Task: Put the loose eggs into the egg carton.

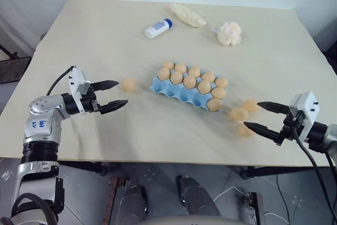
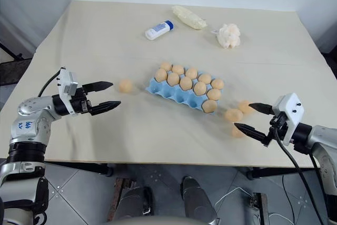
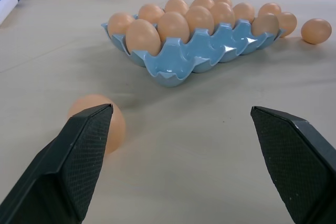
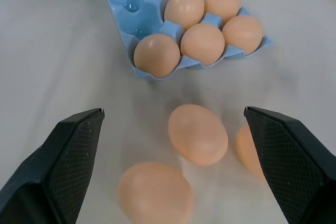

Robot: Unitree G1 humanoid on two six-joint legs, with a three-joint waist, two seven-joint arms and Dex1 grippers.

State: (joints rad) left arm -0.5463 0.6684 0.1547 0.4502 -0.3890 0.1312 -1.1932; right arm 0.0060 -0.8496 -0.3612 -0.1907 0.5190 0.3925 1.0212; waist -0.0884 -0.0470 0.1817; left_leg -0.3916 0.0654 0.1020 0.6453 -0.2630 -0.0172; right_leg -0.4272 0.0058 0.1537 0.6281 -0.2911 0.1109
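The light blue egg carton (image 1: 174,92) lies at the table's middle, with several eggs in its far rows and one in the right end of the near row; the other near cups are bare. One loose egg (image 1: 129,84) rests just left of the carton, a little beyond my left gripper (image 1: 121,93), which is open and empty. In the left wrist view this egg (image 3: 117,124) sits behind one finger (image 3: 79,166). Three loose eggs (image 1: 238,113) lie right of the carton. My right gripper (image 1: 251,115) is open just short of them, and no egg lies between its fingers.
A white bottle with a blue cap (image 1: 158,28), a pale wrapped packet (image 1: 187,15) and a cream-white puff ball (image 1: 229,33) lie at the far side of the table. The table's near edge (image 1: 158,157) runs just below both grippers.
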